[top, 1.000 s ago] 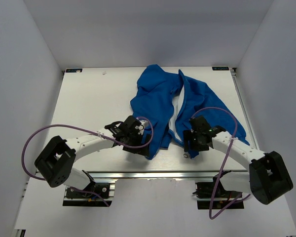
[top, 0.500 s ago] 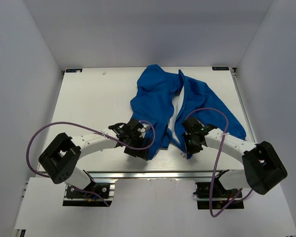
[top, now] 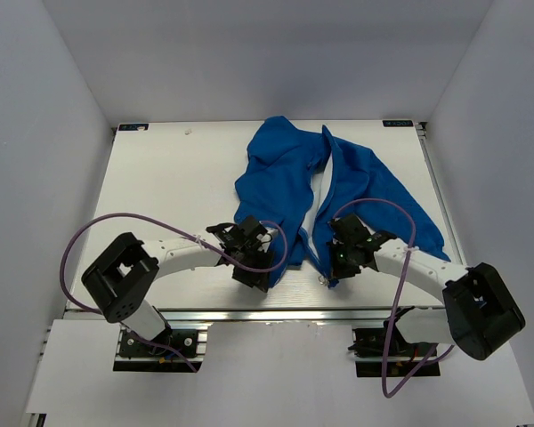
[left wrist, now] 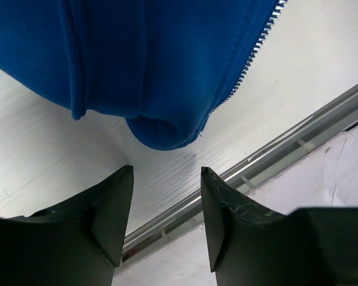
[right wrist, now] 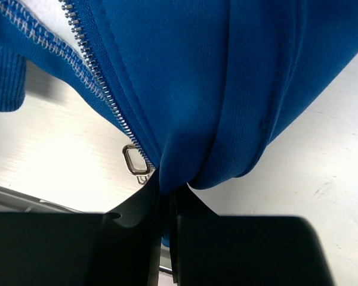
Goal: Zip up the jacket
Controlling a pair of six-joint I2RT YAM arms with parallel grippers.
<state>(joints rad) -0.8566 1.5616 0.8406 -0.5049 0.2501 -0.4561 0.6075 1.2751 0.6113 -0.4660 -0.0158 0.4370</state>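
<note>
Right claw [right wrist: 168, 199] pinches the jacket [right wrist: 227, 89], seemingly its hem.

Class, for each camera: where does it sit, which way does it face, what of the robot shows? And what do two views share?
Top external: above and behind the arms, looking down on table and blue jacket; both arms show.
Left wrist: on the left arm, facing the jacket's hem; open left tool shows.
Right wrist: on the right arm, facing hem and zipper pull; right tool, shut on jacket, shows.
Shared: both wrist views show zipper teeth.
</note>
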